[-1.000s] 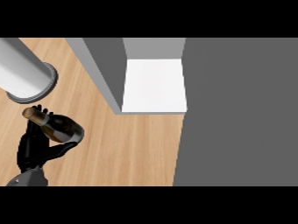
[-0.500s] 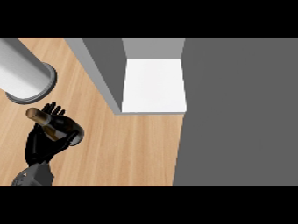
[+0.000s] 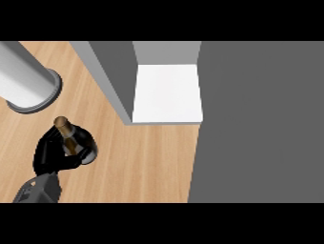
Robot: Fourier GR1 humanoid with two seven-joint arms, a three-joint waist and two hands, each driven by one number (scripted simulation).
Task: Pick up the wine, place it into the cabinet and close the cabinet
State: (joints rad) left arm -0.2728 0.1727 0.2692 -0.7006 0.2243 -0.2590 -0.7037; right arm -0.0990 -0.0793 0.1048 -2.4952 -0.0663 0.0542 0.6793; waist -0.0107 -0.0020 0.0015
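Note:
The wine bottle (image 3: pixel 65 132) is tilted on the wooden counter (image 3: pixel 151 162) at the lower left, dark with a brown neck pointing up and left. My left hand (image 3: pixel 51 153) is shut on it, fingers curled round its body from the left and hiding most of it. The cabinet shows to the right as an open compartment with a white floor (image 3: pixel 166 93), bounded on the left by a grey panel (image 3: pixel 112 78). Bottle and hand are left of that panel and below it. My right hand does not show.
A big pale cylinder (image 3: pixel 17 76) with a dark ring at its foot stands at the upper left, close behind the bottle. A broad dark grey surface (image 3: pixel 270 119) fills the right side. Bare counter lies between the bottle and the cabinet.
The fingers, raised beside the bottle's neck half a second ago, have curled round the bottle. Hand and bottle have shifted slightly to the right.

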